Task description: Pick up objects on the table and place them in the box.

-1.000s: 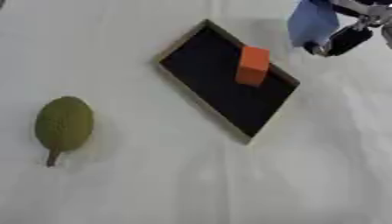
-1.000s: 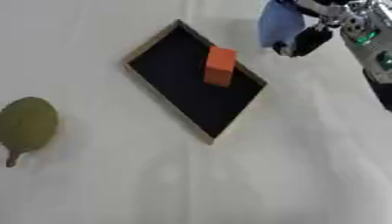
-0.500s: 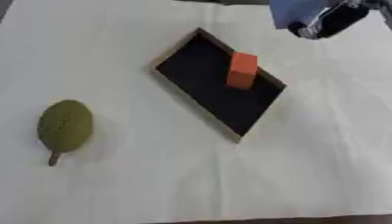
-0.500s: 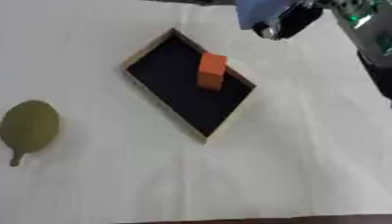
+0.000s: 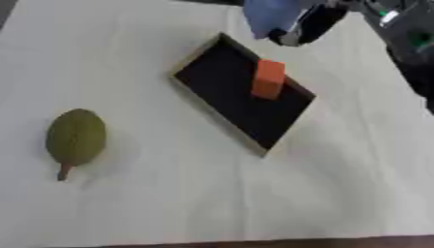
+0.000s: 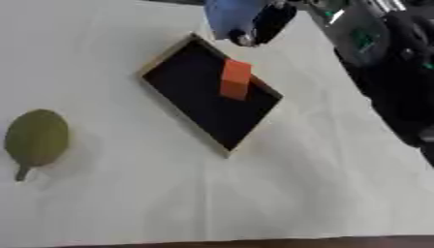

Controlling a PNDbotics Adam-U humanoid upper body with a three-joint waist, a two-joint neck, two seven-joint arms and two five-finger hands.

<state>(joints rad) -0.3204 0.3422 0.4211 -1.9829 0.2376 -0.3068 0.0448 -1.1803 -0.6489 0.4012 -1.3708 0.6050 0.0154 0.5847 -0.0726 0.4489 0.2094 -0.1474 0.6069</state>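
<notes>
A shallow box with a black floor and a pale wooden rim lies askew on the white tabletop, one corner pointing toward the far edge. An orange block stands upright inside it, against the rim on the right. Above the box's far corner, the right hand hangs with its dark fingers curled round a blue object, whose shape cannot be made out. The dark arm runs down the right side of the view. Well apart from the box, near the left edge, an olive-green fruit with a short stem lies on the tabletop.
</notes>
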